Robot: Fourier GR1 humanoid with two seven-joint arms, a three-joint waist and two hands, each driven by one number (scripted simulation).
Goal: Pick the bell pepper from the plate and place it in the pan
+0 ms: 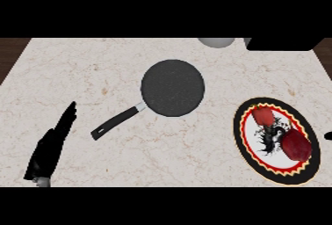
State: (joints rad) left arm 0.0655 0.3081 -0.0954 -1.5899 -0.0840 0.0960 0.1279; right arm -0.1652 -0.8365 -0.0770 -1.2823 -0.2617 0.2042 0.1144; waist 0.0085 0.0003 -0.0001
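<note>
Right of the pan, on the plate's far half: bell pepper, brighter red, untouched. Just past the plate's rim, right hand as a black sliver, grip unreadable; left of the pan's handle, left hand, fingers straight, well apart from the pepper.

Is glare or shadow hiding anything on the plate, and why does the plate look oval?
Head view: flat, even light, no glare on the plate or the pan; on the plate a brighter red lump and a darker red lump both show plainly. Head view again: the steep look-down stretches the round plate.
</note>
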